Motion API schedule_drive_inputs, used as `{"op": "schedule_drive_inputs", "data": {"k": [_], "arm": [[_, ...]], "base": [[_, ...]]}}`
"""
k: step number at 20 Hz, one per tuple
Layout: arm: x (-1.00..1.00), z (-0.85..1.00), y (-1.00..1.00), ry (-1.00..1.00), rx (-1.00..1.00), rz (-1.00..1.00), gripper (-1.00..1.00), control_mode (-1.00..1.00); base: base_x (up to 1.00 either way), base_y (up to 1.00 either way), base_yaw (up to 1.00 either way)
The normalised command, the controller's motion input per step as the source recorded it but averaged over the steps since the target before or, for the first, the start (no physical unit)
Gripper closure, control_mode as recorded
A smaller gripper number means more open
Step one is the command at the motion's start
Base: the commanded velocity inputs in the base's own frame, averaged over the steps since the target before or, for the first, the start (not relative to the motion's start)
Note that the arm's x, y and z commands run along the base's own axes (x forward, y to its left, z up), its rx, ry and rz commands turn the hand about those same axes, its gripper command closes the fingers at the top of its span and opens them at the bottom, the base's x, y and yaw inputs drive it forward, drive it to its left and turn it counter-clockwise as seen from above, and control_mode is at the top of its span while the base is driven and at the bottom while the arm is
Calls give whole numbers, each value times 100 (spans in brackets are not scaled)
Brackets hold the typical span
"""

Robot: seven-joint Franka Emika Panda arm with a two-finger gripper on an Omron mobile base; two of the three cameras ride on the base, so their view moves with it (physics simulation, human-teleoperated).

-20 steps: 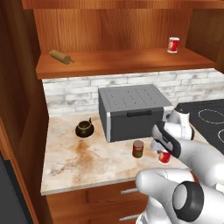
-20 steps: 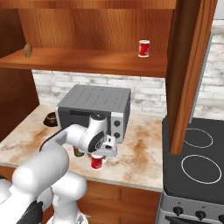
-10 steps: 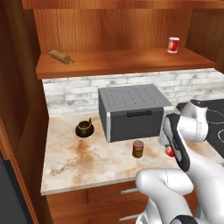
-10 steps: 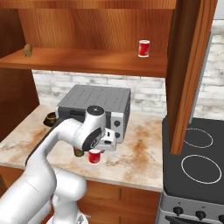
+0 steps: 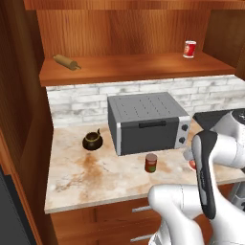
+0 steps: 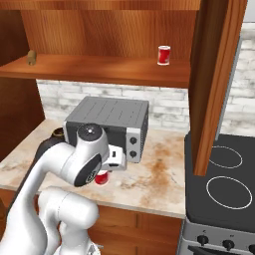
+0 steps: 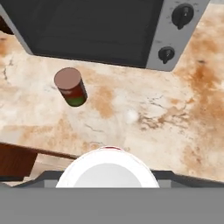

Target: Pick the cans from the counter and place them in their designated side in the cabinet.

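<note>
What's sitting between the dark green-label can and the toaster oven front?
Nothing: in the hand view, only bare stained counter separates the dark can from the toaster oven.

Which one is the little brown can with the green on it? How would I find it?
Look for the big grey toaster oven on the counter. Right in front of its door, standing upright by itself on the marble, is the little brown can. It has a green label at the bottom, unlike the bright red can up on the cabinet shelf or the squat dark pot.
</note>
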Motion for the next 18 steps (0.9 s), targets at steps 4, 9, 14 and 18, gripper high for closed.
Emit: {"op": "schedule_drive_inputs", "data": {"k": [4, 9, 14, 18], "arm": [[-48, 70, 0, -10, -5, 0, 100, -100], [-46, 70, 0, -4, -6, 0, 100, -100], [-39, 63, 3, -10, -5, 1, 100, -100], [-21, 51, 12, -20, -2, 5, 100, -100]], "base": [[0, 0, 0], [0, 0, 0], [0, 0, 0], [0, 0, 0]]}}
